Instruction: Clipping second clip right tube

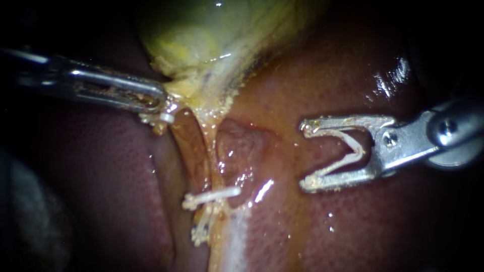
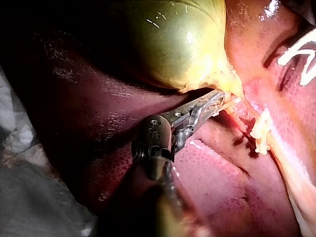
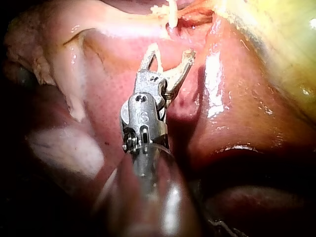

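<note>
The liver (image 1: pixel 353 226) filled most of the field, wet and red-brown. The gallbladder (image 1: pixel 201 30), yellow-green, lay at the far centre, its pale neck tapering towards the near side.

The left instrument (image 1: pixel 156 100) entered from the left. Its jaws were pressed together, pinching the ragged yellow tissue at the gallbladder's neck.

The right instrument (image 1: pixel 305 155) entered from the right and stood over bare liver, well apart from the tubes. Its jaws were spread wide and carried a loaded clip (image 1: pixel 355 151), a white V lying along the inner face of both jaws.

A tube (image 1: pixel 210 161) ran from the gallbladder's neck towards the near side, at centre. It could not be established from these views which strand was the right tube.

A placed clip (image 1: pixel 212 195), white, sat across the tube's near part. A second white clip (image 1: pixel 201 229) lay just nearer and slightly left of it.
</note>
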`<state>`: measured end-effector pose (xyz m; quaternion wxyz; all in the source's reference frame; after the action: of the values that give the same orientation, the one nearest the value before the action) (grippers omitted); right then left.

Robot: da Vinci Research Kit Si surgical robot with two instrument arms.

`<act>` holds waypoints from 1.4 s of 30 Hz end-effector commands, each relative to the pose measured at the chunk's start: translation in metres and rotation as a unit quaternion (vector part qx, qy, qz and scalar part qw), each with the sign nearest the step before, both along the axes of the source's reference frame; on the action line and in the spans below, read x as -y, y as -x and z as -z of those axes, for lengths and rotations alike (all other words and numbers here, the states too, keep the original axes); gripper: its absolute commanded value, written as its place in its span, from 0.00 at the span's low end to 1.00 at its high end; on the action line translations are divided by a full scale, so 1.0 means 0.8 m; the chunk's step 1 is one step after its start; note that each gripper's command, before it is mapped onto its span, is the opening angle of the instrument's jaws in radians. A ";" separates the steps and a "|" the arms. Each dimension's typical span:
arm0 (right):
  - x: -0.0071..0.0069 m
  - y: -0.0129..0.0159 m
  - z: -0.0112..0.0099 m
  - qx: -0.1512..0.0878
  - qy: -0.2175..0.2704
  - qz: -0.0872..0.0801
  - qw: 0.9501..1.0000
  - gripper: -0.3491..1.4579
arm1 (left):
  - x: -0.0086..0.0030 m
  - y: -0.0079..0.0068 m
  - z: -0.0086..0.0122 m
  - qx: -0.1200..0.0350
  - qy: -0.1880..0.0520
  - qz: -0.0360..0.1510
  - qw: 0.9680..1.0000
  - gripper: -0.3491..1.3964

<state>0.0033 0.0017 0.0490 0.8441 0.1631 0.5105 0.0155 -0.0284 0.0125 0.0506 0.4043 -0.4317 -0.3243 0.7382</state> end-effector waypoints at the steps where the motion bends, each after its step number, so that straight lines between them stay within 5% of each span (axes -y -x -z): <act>1: 0.0000 -0.0001 0.0001 -0.001 0.000 -0.001 1.000 0.45 | 0.0001 0.0001 0.0004 0.003 0.000 0.001 1.000 0.00; 8: 0.0002 -0.0015 0.0003 -0.012 -0.003 0.001 1.000 0.45 | 0.0009 0.0006 0.0014 0.000 0.001 0.005 1.000 0.00; 14: 0.0004 -0.0036 -0.0001 -0.003 -0.056 -0.021 0.998 0.44 | 0.0011 0.0007 0.0014 0.000 0.002 0.006 1.000 0.00; 28: 0.0019 -0.0106 -0.0050 0.013 -0.159 -0.038 0.986 0.44 | 0.0014 0.0010 0.0018 0.001 0.000 0.005 1.000 0.00; 42: 0.0015 -0.0177 -0.0092 0.002 -0.215 -0.056 0.975 0.44 | 0.0019 0.0010 0.0020 0.001 0.000 0.004 1.000 0.00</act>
<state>0.0179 0.0004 0.0566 0.7860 0.3139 0.5034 0.1737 -0.0292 0.0109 0.0489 0.4072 -0.4338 -0.3228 0.7361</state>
